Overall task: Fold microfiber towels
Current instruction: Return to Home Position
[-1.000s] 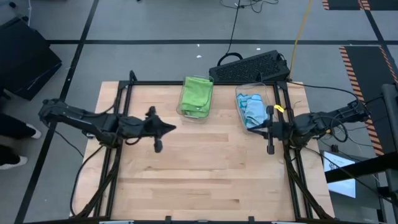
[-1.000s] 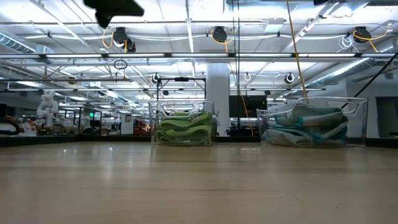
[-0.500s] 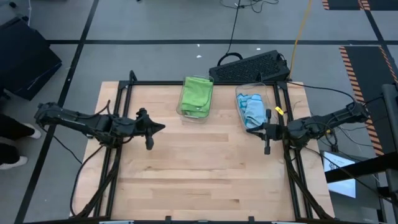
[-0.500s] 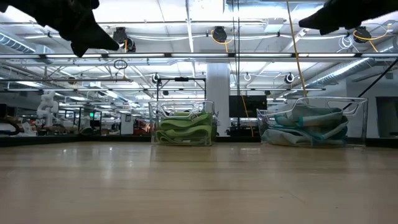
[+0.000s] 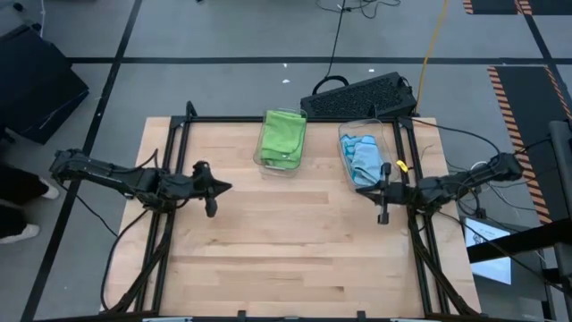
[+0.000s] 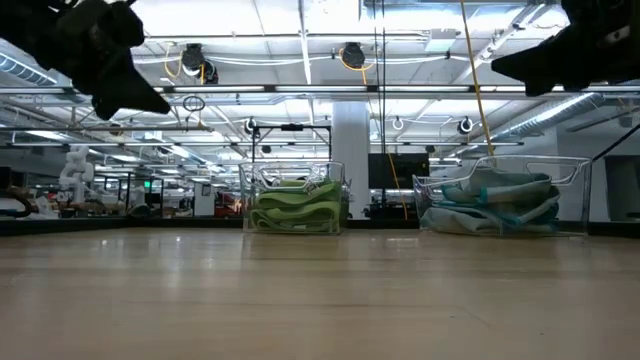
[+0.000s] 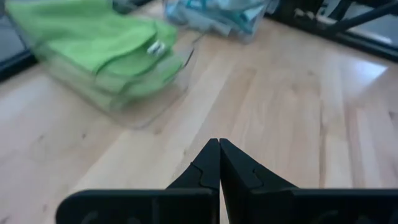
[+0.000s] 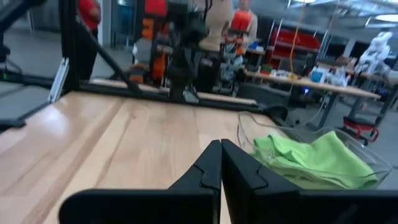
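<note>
Clear bins: two, left bin (image 5: 279,170) and right bin (image 5: 368,126), on the far side of the table (image 5: 286,241).
Towel piles: two, green pile (image 5: 282,134) and blue pile (image 5: 363,159); towels per pile uncountable.
Grippers: two, left gripper (image 7: 219,163) and right gripper (image 8: 220,163).
Keyboard (image 5: 357,97): one.

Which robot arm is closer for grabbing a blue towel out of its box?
Right. The right gripper hangs just beside the box of blue towels. The left gripper is far off across the table.

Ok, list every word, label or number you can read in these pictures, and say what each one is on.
No text can be read.
White tag on the green towel: too blurred to read.
Keyboard beyond the table: key legends too small to read.
</note>
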